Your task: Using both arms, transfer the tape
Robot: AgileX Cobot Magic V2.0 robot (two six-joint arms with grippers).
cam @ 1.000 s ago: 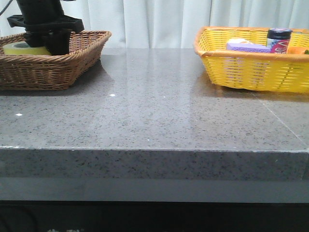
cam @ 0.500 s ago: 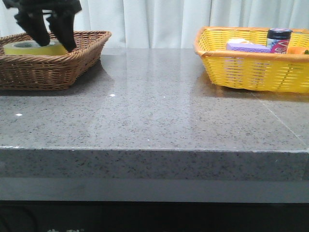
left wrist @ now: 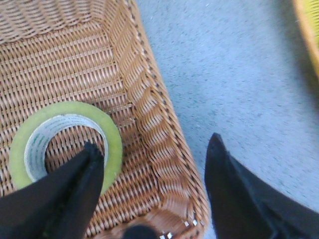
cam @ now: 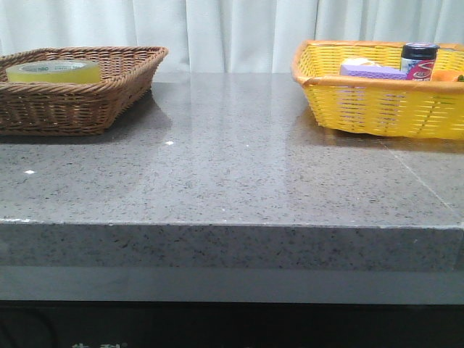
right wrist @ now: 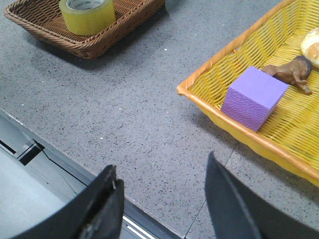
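Observation:
The yellow tape roll (cam: 53, 71) lies flat in the brown wicker basket (cam: 109, 101) at the table's far left. It also shows in the left wrist view (left wrist: 112, 137) and the right wrist view (right wrist: 88, 16). My left gripper (left wrist: 154, 152) is open and empty, well above the basket's corner, one finger over the roll's core and the other over the table. My right gripper (right wrist: 162, 172) is open and empty above the table's front edge. Neither arm shows in the front view.
A yellow wicker basket (cam: 377, 109) at the far right holds a purple sponge block (right wrist: 253, 97), a dark-lidded can (cam: 418, 59), a brown toy figure (right wrist: 291, 72) and other small items. The grey stone table (cam: 232, 174) lies between the baskets.
My left gripper has risen from the brown basket and left the front view, leaving the tape roll lying in the basket. Nothing else moved.

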